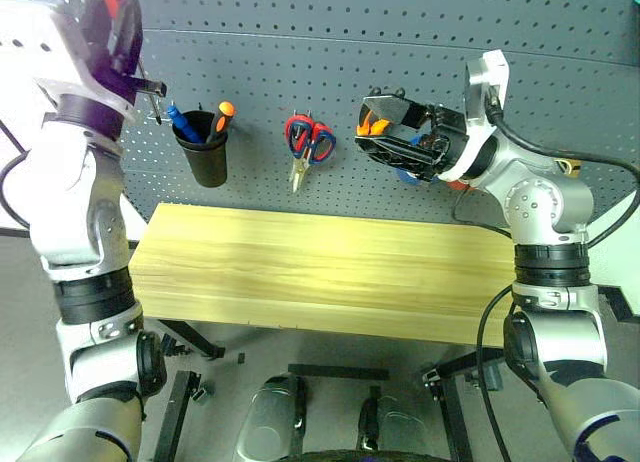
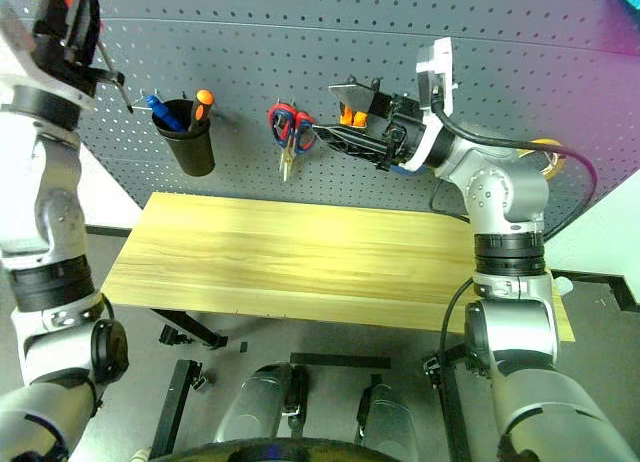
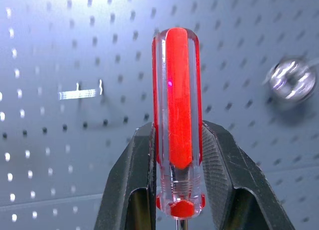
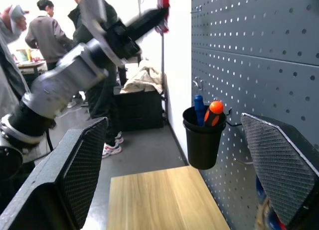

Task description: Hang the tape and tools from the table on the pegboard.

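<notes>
My left gripper (image 1: 125,27) is raised high at the far left, close to the dark grey pegboard (image 1: 330,42). It is shut on the slim screwdriver (image 3: 175,115), a tool with a clear red handle. A small metal hook (image 3: 79,93) juts from the panel just beyond the handle. My right gripper (image 1: 365,127) hovers open and sideways near the middle of the board, nothing between its fingers (image 4: 82,165). Orange pliers handles (image 1: 372,125) peek out behind it. A yellow tape ring (image 2: 547,147) hangs on the board, partly hidden by my right arm.
A black cup (image 1: 205,152) on the board holds a blue and an orange screwdriver. Red-handled scissors (image 1: 310,142) hang beside it. Blue (image 1: 405,174) and red rolls sit behind my right wrist. The wooden table (image 1: 320,272) lies below. People stand off to the left (image 4: 45,31).
</notes>
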Available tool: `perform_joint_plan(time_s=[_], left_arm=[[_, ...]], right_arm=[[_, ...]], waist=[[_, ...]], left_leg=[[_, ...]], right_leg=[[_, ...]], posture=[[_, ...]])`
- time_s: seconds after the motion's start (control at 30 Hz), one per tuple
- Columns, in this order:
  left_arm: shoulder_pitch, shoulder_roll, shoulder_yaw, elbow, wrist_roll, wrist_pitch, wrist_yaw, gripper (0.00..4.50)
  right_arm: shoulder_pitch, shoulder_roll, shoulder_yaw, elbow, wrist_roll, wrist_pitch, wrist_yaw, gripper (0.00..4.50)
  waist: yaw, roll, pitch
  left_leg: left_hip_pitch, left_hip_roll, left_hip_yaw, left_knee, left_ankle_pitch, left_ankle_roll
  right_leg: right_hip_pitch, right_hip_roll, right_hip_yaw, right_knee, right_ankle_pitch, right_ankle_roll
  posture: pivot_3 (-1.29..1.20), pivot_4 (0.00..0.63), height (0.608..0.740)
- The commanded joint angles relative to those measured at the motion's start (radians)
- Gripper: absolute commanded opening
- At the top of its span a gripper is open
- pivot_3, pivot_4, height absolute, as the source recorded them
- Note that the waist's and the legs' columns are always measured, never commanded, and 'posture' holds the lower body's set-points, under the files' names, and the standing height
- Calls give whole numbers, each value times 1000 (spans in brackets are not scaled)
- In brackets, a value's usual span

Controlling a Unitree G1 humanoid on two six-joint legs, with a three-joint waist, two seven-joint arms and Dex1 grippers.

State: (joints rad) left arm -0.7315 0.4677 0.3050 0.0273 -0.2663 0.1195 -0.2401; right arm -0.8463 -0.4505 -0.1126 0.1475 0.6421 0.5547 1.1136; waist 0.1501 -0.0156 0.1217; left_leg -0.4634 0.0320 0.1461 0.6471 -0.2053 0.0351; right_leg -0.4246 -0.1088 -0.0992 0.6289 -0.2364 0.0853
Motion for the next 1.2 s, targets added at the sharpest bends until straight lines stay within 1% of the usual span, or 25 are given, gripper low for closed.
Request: perform_joint_plan(time_s=[0.03, 0.13, 0.23, 0.43, 0.6, 0.67, 0.7, 0.8, 0.93, 1.03, 1.1, 1.17, 1.2], left_arm=[[-74, -17, -25, 174, 47, -165, -22, 905], [-119, -54, -43, 315, 66, -259, -23, 905], [-153, -77, -55, 404, 84, -331, -16, 905], [-197, -62, -60, 518, 121, -409, 7, 905], [-197, -46, -77, 596, 168, -399, 39, 905], [-184, -46, -88, 623, 183, -390, 44, 1653], [-179, -48, -89, 632, 187, -392, 50, 1925], [-163, -53, -90, 625, 178, -400, 38, 2977], [-105, -40, -67, 514, 113, -392, -32, 4345], [6, -25, -55, 316, -43, -319, -208, 4345], [104, 11, -55, 189, -131, -252, -323, 4345], [201, 67, -45, 91, -231, -134, -433, 4345], [254, 106, -57, 58, -236, -115, -492, 4345]], right_arm=[[-18, 1, -24, -29, 15, -18, -22, 4500], [-11, 0, -28, -36, 19, -17, -34, 4500], [-2, -3, -32, -49, 24, -13, -46, 4500], [25, -14, -36, -76, 34, 2, -64, 4500], [41, -17, -35, -94, 33, 3, -75, 4500], [42, -19, -35, -91, 30, -1, -76, 4500], [42, -19, -35, -91, 29, -2, -77, 4500], [44, -20, -36, -97, 30, -2, -81, 4500], [51, -28, -39, -101, 29, -2, -81, 4500], [66, -47, -50, -112, 33, 9, -84, 4500], [89, -67, -52, -124, 37, 23, -82, 4500], [133, -97, -38, -140, 30, 43, -70, 4500], [165, -117, -23, -144, 13, 42, -57, 4500]], waist=[[0, -1, 0], [1, -1, -1], [0, -2, -1], [-3, -2, -1], [-3, -2, -1], [-2, -2, -1], [-2, -2, -1], [-3, -2, -1], [-4, -2, -1], [-8, -2, -1], [-15, -2, -1], [-24, -2, -1], [-28, -2, -1]], left_leg=[[0, 0, 0, 0, 0, 0], [-1, 0, 0, 0, 0, 0], [-1, 0, 0, 1, 0, 0], [-1, 0, 0, 1, 1, 2], [-1, 0, -1, 2, 1, 3], [-1, 0, -1, 2, 1, 4], [-1, 0, -1, 2, 1, 4], [-1, 0, -1, 3, 1, 4], [-1, 1, -1, 3, 0, 5], [-1, 2, -3, 3, 0, 5], [-1, 2, -4, 3, 0, 5], [0, 2, -4, 3, 0, 5], [0, 2, -5, 3, 0, 5]], right_leg=[[0, 0, 0, 0, 0, 0], [-1, 0, 0, 0, 0, 0], [-1, 0, 0, 0, 0, 0], [-1, 0, 0, 1, 0, 0], [-1, 0, 0, 1, 0, 0], [-1, 0, 0, 1, 0, 0], [0, 0, 0, 1, 0, 0], [0, 0, 0, 1, 0, 0], [0, 0, 0, 2, 0, 0], [0, 0, 0, 2, 0, 0], [0, -1, 0, 2, 0, 0], [0, -1, 0, 2, 0, 0], [0, -1, 0, 2, 0, 0]], posture=[[257, 23, 740], [243, 26, 740], [232, 30, 740], [220, 41, 740], [214, 44, 740], [214, 47, 740], [214, 47, 740], [213, 51, 740], [215, 57, 740], [211, 63, 740], [213, 65, 740], [215, 66, 740], [215, 65, 740]])
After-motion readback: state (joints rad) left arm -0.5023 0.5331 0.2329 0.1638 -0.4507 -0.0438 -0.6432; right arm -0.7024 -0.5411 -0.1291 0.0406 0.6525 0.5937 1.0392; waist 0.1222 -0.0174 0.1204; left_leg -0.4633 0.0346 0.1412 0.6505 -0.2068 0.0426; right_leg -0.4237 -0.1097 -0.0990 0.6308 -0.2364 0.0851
